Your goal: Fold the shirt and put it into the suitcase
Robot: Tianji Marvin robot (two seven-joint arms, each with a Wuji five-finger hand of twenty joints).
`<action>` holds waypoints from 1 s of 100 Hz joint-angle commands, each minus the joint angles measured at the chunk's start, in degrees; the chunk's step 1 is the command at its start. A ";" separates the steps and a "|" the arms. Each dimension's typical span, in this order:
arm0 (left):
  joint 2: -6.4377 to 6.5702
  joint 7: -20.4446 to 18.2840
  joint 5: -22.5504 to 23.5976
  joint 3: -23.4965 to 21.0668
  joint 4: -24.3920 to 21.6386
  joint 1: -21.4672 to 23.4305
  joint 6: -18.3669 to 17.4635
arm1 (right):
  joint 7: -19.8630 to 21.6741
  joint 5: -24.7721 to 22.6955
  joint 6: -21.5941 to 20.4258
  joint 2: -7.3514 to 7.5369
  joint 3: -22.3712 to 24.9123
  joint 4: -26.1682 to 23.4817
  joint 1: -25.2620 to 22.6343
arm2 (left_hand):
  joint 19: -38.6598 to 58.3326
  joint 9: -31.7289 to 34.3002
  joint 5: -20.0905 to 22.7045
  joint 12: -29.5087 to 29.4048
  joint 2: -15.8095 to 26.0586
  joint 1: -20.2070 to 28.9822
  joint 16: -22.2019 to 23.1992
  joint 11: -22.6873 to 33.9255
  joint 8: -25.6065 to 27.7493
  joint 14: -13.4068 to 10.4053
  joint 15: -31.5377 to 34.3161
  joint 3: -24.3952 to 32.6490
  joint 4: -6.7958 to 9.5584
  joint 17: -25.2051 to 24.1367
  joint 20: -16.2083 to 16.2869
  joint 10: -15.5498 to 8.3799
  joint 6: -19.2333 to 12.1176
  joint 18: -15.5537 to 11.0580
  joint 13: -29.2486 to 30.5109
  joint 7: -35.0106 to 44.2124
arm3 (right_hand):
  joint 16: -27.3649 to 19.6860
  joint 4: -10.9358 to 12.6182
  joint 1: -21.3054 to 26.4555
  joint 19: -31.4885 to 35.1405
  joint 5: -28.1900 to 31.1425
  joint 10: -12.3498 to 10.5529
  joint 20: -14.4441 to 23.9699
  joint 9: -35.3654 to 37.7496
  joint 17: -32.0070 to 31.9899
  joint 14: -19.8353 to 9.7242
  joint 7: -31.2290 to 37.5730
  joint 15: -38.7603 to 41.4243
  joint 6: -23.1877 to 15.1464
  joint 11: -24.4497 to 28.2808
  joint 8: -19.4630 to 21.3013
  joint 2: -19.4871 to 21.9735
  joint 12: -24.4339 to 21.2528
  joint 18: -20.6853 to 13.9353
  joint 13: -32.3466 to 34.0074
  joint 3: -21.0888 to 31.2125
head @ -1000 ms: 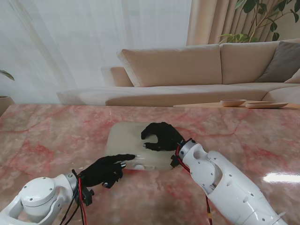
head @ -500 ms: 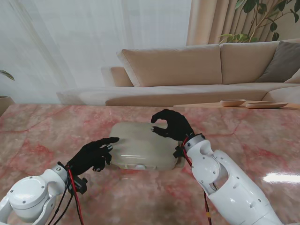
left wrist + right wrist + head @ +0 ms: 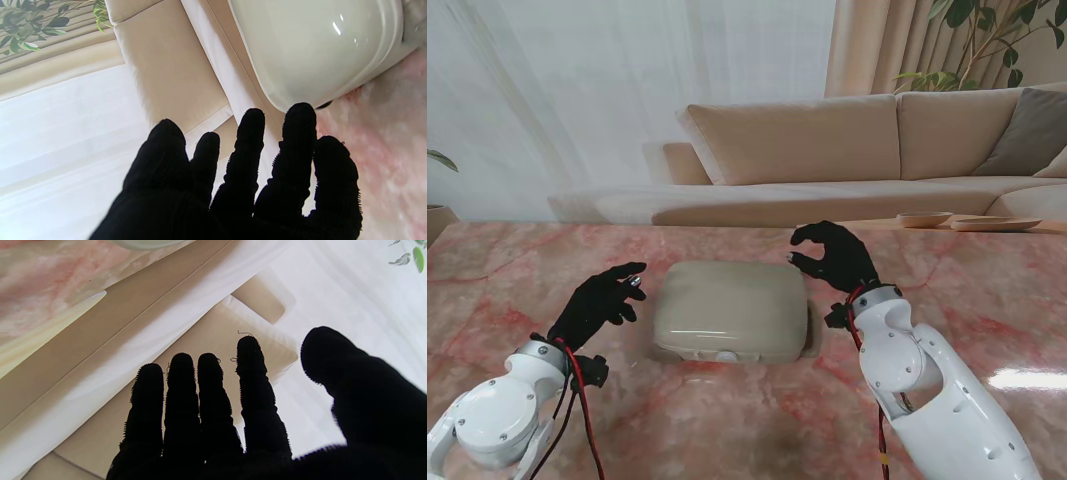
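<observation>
Both hands have lifted off the closed, unmarked suitcase point(image 3: 730, 310), left hand point(image 3: 595, 303) and right hand point(image 3: 832, 256) empty, fingers spread.

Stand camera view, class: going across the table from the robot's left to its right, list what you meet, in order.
left hand → suitcase, closed → right hand
</observation>
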 commanded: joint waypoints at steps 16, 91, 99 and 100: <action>-0.88 1.89 -0.25 0.09 1.05 -1.29 -1.21 | -0.10 0.60 2.16 -0.11 2.57 0.06 -1.79 | -14.88 -7.87 1.72 -6.38 0.47 -2.86 -9.89 -9.82 2.03 -0.04 -14.56 -2.08 -0.09 -8.48 -10.50 1.00 -0.52 0.21 -9.42 -0.56 | 1.14 -2.22 -2.10 1.08 0.21 0.97 0.85 0.73 0.13 0.98 -1.69 -1.01 0.53 -1.54 -0.49 0.89 -0.10 0.64 1.40 -1.70; -1.63 7.61 8.72 4.05 8.96 -6.94 -0.27 | -4.82 12.13 6.89 -2.65 6.32 2.75 -4.04 | -36.02 -17.06 1.36 -13.42 0.48 -7.09 -23.43 -17.72 2.91 -3.90 -29.23 -2.30 -0.36 -15.18 -21.08 0.58 -0.60 -6.06 -22.72 -1.88 | -0.24 -2.19 -3.42 -0.54 -1.52 0.85 0.96 0.05 -0.53 0.51 -4.93 -4.55 2.23 -4.76 -0.51 2.59 -1.55 1.11 0.63 -4.28; -1.70 7.86 8.45 3.97 9.30 -6.57 -0.64 | -5.55 13.16 6.80 -2.94 6.43 3.57 -4.01 | -37.63 -17.33 1.33 -13.73 0.58 -7.90 -24.51 -18.07 2.93 -4.07 -29.76 -2.31 -0.36 -15.40 -22.37 0.69 -0.48 -7.16 -23.55 -1.95 | -0.41 -2.16 -3.31 -0.97 -1.66 1.01 0.95 -0.11 -0.74 0.57 -5.20 -4.94 2.35 -5.03 -0.52 2.69 -1.75 1.17 0.39 -4.79; -1.72 7.90 8.40 3.95 9.34 -6.52 -0.70 | -5.64 13.29 6.77 -2.98 6.45 3.66 -4.01 | -37.90 -17.33 1.29 -13.77 0.60 -8.05 -24.67 -18.11 2.92 -4.11 -29.85 -2.33 -0.36 -15.42 -22.60 0.73 -0.40 -7.29 -23.71 -1.98 | -0.43 -2.16 -3.36 -1.00 -1.73 0.95 0.96 -0.21 -0.73 0.56 -5.26 -4.98 2.36 -5.10 -0.53 2.76 -1.78 1.17 0.35 -4.87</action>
